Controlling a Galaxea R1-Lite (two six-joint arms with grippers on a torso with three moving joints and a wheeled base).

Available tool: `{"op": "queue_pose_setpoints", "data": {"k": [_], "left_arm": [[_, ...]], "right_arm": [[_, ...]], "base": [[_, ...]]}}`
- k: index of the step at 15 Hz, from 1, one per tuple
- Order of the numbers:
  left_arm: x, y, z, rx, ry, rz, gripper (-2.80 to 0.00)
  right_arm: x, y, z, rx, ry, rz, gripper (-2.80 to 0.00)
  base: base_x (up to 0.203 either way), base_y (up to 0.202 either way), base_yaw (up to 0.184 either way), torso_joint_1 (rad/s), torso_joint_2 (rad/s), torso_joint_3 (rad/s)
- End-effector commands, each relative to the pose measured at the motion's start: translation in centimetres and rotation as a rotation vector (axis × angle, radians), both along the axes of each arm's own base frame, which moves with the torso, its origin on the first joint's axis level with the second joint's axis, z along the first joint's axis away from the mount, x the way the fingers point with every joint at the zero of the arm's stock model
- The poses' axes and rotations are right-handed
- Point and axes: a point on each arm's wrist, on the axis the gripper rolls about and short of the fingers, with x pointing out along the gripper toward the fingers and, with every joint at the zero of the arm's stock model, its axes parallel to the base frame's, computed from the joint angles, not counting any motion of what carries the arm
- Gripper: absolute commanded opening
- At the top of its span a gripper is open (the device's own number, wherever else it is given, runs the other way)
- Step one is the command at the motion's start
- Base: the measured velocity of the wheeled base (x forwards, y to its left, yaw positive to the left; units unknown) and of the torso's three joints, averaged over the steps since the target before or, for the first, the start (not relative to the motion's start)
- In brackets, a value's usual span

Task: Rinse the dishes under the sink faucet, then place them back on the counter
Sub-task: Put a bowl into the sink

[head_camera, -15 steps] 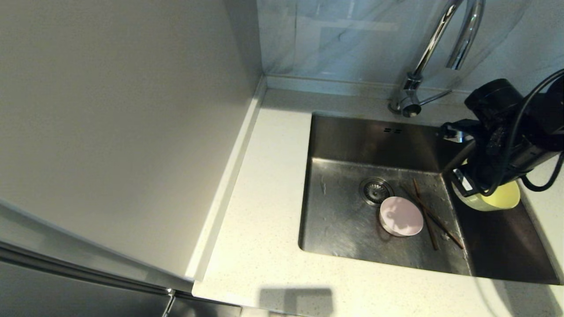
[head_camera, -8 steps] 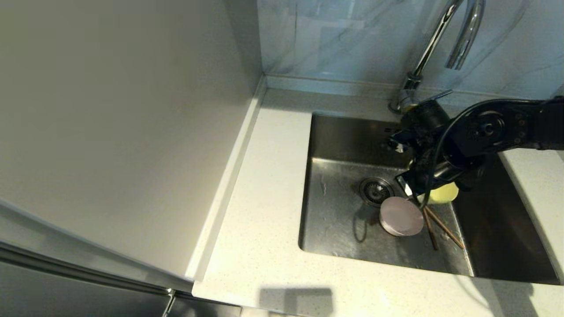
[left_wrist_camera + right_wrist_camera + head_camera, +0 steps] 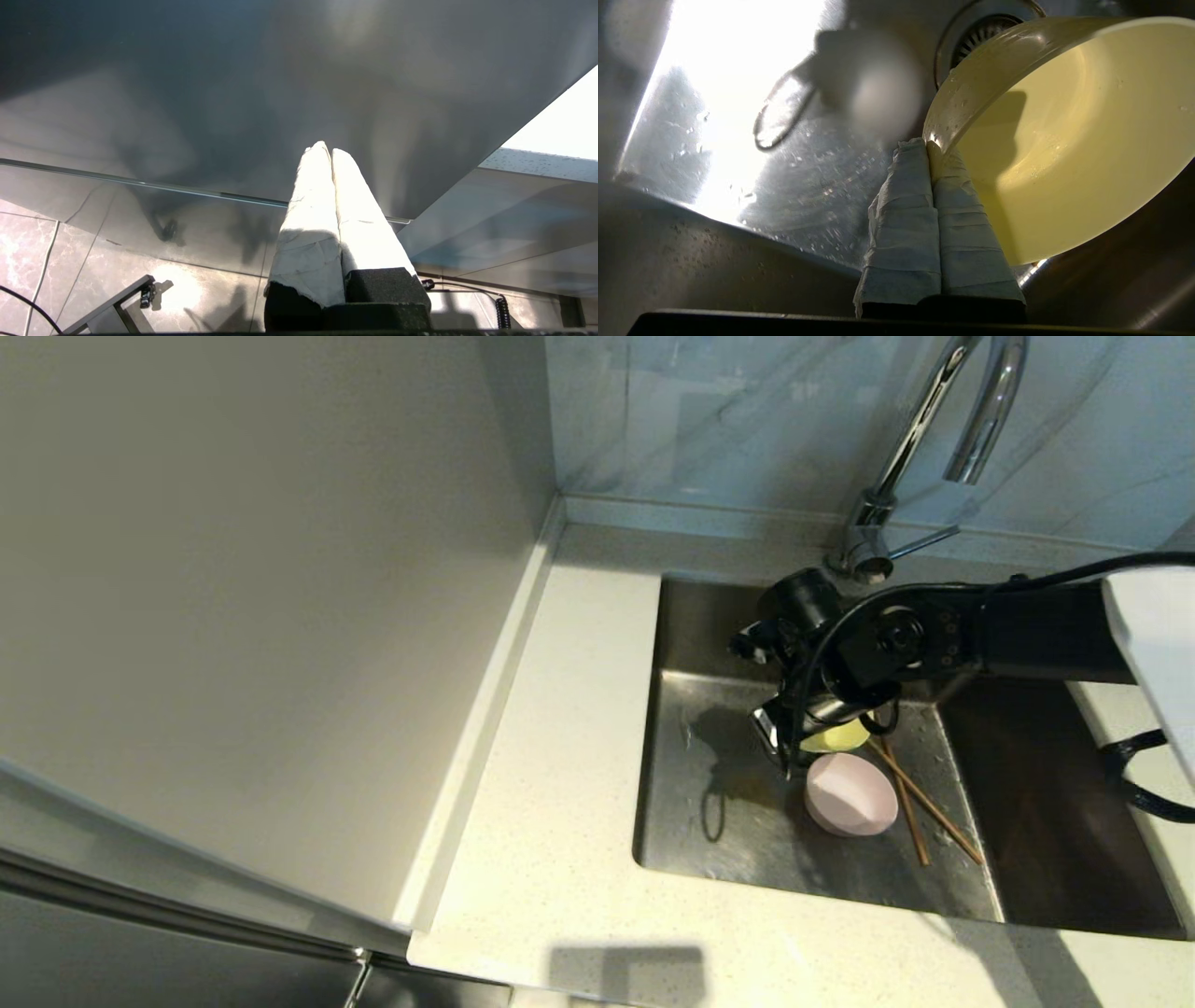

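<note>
the right gripper [image 3: 930, 145] pinches the rim of the yellow-green bowl [image 3: 1069, 140], held tilted low in the sink [image 3: 709, 803] over the drain strainer [image 3: 985, 28]. the bowl looks light, stiff and wet, so probably slippery; the rim seems the best place to hold. the left gripper [image 3: 325, 150] is parked off the counter, fingers pressed together.

The sink [image 3: 709, 784] is brushed steel, wet-spotted; the faucet [image 3: 934, 420] polished chrome; the counter [image 3: 569, 728] speckled, smooth stone; the chopsticks [image 3: 920, 803] wood; the yellow-green bowl [image 3: 1069, 140] glossy.
</note>
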Motion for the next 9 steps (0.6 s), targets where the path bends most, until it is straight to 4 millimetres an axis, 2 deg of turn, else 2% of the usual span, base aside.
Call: {"op": "queue_pose_setpoints", "data": {"k": [1,5,9], "left_arm": [[0.0,0.0,0.0,0.000,-0.003,0.000,-2.80],[0.0,0.0,0.0,0.000,-0.003,0.000,-2.80],[0.0,0.0,0.0,0.000,-0.003,0.000,-2.80]], "right_arm": [[1.1,0.9,-2.2,-0.018,0.030,0.006,-2.80],[2.1,1.4,-3.7,-0.006,0.014,-0.002,-2.80],[3.8,2.1,-4.4,0.054,-0.118,-0.002,-2.80]], "base": [[0.000,0.000,0.000,0.000,0.00,0.000],[0.000,0.000,0.000,0.000,0.00,0.000],[0.000,0.000,0.000,0.000,0.00,0.000]]}}
